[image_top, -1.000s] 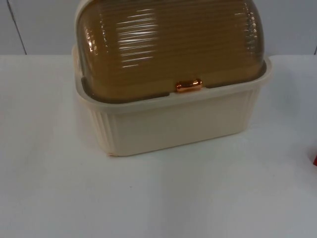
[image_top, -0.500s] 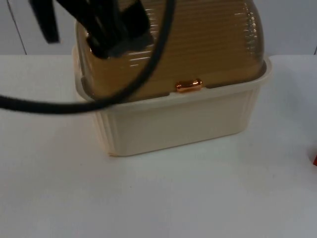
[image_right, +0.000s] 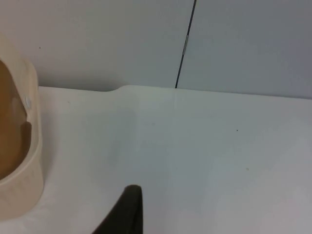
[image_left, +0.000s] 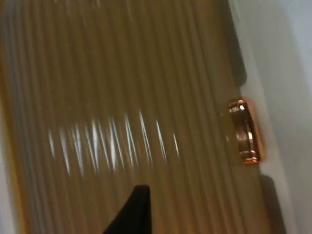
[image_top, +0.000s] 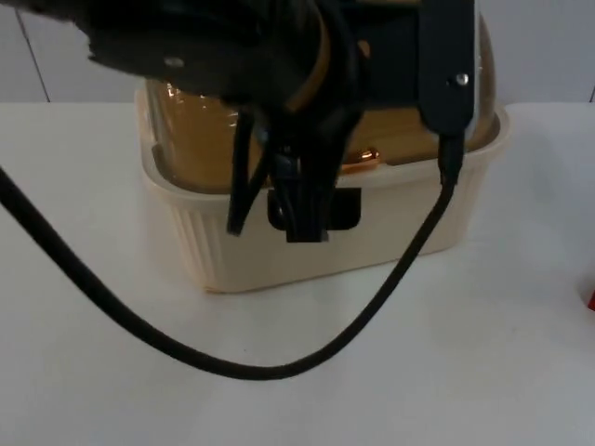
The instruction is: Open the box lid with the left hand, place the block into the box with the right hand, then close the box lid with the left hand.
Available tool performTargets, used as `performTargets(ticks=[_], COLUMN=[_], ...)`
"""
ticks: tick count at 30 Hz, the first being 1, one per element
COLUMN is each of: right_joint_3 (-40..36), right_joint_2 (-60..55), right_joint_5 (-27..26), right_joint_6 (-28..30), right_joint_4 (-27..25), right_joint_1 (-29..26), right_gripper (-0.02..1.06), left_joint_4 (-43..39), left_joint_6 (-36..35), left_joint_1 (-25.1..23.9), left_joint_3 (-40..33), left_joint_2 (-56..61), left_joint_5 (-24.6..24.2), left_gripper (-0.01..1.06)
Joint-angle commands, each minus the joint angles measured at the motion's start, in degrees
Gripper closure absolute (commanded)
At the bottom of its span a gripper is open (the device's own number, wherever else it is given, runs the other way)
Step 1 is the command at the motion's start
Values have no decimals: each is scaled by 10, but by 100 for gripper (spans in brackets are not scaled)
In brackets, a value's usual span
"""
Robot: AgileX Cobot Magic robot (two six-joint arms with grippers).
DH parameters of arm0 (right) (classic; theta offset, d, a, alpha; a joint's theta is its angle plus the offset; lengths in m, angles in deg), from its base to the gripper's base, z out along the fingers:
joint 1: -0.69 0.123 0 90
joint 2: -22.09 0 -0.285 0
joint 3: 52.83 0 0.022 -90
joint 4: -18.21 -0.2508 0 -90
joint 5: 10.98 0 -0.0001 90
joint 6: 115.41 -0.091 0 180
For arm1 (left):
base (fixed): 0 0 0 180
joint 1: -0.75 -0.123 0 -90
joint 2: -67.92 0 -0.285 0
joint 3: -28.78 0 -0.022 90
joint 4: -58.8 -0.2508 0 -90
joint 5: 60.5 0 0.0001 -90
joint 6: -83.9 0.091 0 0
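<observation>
A cream ribbed box (image_top: 325, 237) stands at the back middle of the table, its amber ribbed lid (image_top: 200, 139) down. The lid's copper handle (image_top: 364, 160) sits at the front rim and shows beside the lid (image_left: 122, 97) as the handle (image_left: 243, 131) in the left wrist view. My left gripper (image_top: 288, 209) hangs over the lid's front, just left of the handle, and hides much of the lid. A sliver of the red block (image_top: 591, 297) lies at the table's right edge. My right gripper (image_right: 124, 214) waits above bare table beside the box's end (image_right: 22, 161).
White table (image_top: 112, 372) stretches in front of the box and to both sides. A grey partition wall (image_right: 219, 44) closes off the far edge.
The left arm has swung in from the upper left, crossed over the lid and come down to its front near the handle. Box and block have not moved.
</observation>
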Motion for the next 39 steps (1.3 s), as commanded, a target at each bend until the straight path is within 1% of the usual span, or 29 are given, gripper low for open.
performTargets(ticks=[1,2,5,6,8,10,11,13,16,17,18,21,22,24,26,27,29,38,39], right_joint_3=[2,2,2,2,2,2,2,2,2,2,2,2,2,2,2,2,2,2,2], right_joint_2=[2,2,2,2,2,2,2,2,2,2,2,2,2,2,2,2,2,2,2], right_joint_5=[-9,-9,-9,-9,-9,-9,-9,-9,-9,-9,-9,-9,-9,-9,-9,-9,-9,-9,-9], right_joint_6=[-1,-1,-1,-1,-1,-1,-1,-1,-1,-1,-1,-1,-1,-1,-1,-1,-1,-1,-1], right_joint_4=[9,11,11,11,11,11,11,11,12,12,12,12,12,12,13,13,14,14,14], right_joint_1=[-2,-2,-2,-2,-2,-2,-2,-2,-2,-2,-2,-2,-2,-2,-2,-2,-2,-2,-2], right_gripper=[0,0,0,0,0,0,0,0,0,0,0,0,0,0,0,0,0,0,0], left_joint_4=[-90,-117,-186,-186,-205,-225,-225,-239,-238,-238,-233,-230,-230,-219,-205,-205,-204,-211,-213], left_joint_6=[-88,-129,-213,-213,-243,-276,-276,-303,-305,-305,-306,-306,-306,-313,-335,-335,-359,-364,-364], left_joint_1=[3,3,3,3,3,3,3,3,3,3,3,3,3,3,3,3,3,3,3], left_joint_3=[2,2,2,2,2,2,2,2,2,2,2,2,2,2,2,2,2,2,2], left_joint_2=[-20,-27,-40,-40,-45,-50,-50,-58,-69,-69,-73,-77,-77,-78,-79,-79,-81,-100,-104], left_joint_5=[-1,-1,-4,-4,-5,-5,-5,-5,-6,-6,-5,-5,-5,8,17,17,27,32,39], left_gripper=[0,0,0,0,1,5,5,16,39,39,52,72,72,84,95,95,104,105,105])
